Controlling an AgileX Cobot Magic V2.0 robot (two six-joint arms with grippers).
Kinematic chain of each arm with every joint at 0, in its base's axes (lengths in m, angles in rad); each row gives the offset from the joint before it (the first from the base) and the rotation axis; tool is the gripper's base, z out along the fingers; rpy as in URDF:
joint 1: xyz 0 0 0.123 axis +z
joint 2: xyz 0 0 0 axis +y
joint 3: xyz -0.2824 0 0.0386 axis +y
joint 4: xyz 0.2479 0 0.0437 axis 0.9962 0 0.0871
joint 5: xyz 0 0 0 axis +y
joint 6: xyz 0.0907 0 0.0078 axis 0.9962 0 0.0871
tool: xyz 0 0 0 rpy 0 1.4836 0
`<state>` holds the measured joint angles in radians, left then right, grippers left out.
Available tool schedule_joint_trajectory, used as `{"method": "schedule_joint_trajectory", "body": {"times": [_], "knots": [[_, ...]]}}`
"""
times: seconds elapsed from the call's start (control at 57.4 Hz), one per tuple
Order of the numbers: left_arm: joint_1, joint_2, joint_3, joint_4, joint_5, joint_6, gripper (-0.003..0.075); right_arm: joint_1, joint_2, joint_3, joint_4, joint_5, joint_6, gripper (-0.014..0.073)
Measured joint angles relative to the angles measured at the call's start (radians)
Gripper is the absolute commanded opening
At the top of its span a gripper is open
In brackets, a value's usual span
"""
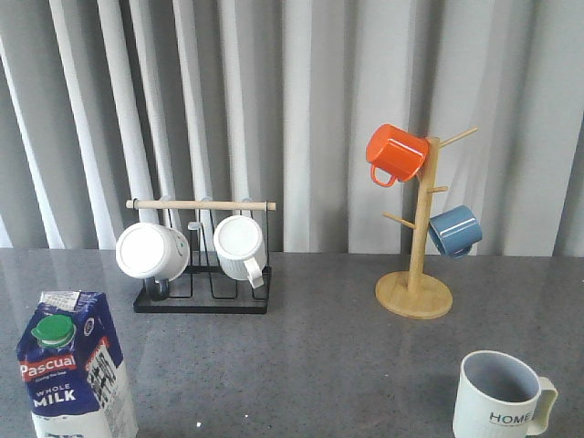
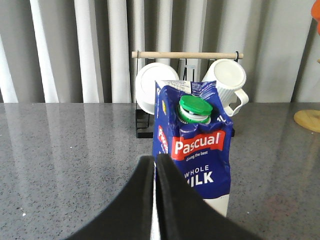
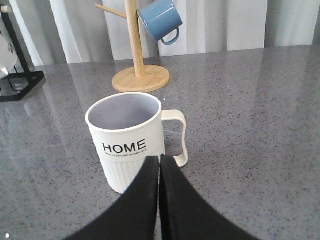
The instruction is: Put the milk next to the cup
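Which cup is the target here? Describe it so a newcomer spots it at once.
On the grey speckled table, look at the near right corner, in front of the wooden mug tree. The white mug with grey inside stands upright there, alone, the only one lettered "HOME".

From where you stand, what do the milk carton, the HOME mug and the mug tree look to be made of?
The milk carton looks like coated paperboard: glossy print, creased folded top, with a green cap probably plastic. The HOME mug seems glazed ceramic, smooth and matte white, though enamel or plastic can't be excluded. The mug tree appears to be pale unpainted wood, with visible grain tone.
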<state>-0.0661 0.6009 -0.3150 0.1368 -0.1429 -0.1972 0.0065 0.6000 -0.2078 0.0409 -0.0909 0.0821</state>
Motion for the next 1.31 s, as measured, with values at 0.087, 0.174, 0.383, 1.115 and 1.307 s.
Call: {"method": "schedule_joint_trajectory", "body": {"times": [0.087, 0.174, 0.383, 1.115, 1.307], "knots": [[-0.001, 0.000, 0.000, 0.000, -0.017, 0.000, -0.0006, 0.000, 0.000, 0.000, 0.050, -0.001, 0.047, 0.0004], [-0.001, 0.000, 0.000, 0.000, -0.043, -0.001, -0.0006, 0.000, 0.000, 0.000, 0.100, -0.016, 0.067, 0.0004], [-0.001, 0.000, 0.000, -0.026, -0.058, -0.036, 0.0004, 0.000, 0.000, 0.000, 0.129, -0.021, 0.055, 0.0013], [-0.001, 0.001, 0.000, -0.061, -0.057, -0.068, 0.0544, 0.000, 0.000, 0.000, 0.070, 0.000, -0.151, 0.0589], [-0.001, 0.001, 0.000, -0.061, -0.057, -0.068, 0.0540, 0.000, 0.000, 0.000, 0.070, 0.000, -0.153, 0.0573]]}}
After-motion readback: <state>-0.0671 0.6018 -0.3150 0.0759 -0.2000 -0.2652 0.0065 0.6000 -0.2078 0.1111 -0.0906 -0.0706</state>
